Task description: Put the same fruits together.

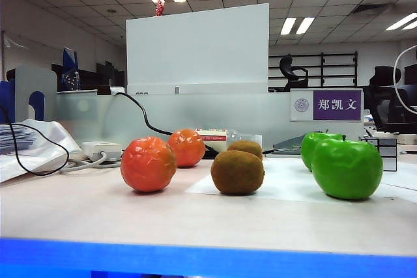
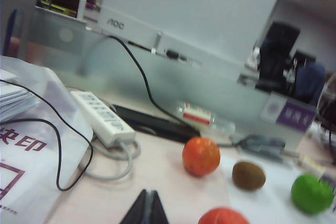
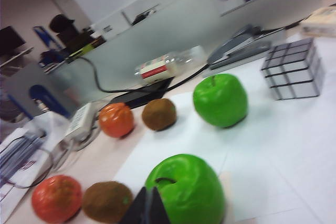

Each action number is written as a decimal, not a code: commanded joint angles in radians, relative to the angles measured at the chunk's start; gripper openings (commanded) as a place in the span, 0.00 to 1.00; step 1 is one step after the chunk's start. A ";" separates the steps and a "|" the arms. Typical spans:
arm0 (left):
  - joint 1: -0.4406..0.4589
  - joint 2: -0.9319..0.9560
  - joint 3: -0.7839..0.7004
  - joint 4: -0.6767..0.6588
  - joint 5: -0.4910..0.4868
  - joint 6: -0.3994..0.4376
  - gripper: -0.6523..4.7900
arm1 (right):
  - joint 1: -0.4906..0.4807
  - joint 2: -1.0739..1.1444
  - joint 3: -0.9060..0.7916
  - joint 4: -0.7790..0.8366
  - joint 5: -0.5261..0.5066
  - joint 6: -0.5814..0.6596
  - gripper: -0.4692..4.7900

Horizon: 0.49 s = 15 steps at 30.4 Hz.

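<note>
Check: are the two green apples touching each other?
Apart. The right wrist view shows bare white paper between the far green apple and the near green apple; the exterior view's overlap is only perspective.

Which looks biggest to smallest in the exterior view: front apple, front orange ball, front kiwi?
1. Front apple
2. Front orange ball
3. Front kiwi
All three sit about equally near, so the order should hold, though ball and kiwi are close.

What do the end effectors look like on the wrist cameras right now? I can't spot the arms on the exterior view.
Only fingertips show. The left end effector is a dark, nearly black wedge: two flat tapering fingers pressed together with a thin seam. The right end effector looks the same. No cables, markings or arm links are visible, and the exterior view shows neither arm.
</note>
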 commanded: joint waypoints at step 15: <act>0.000 -0.002 0.008 -0.351 0.252 -0.130 0.13 | 0.003 0.003 0.011 -0.200 -0.137 -0.011 0.08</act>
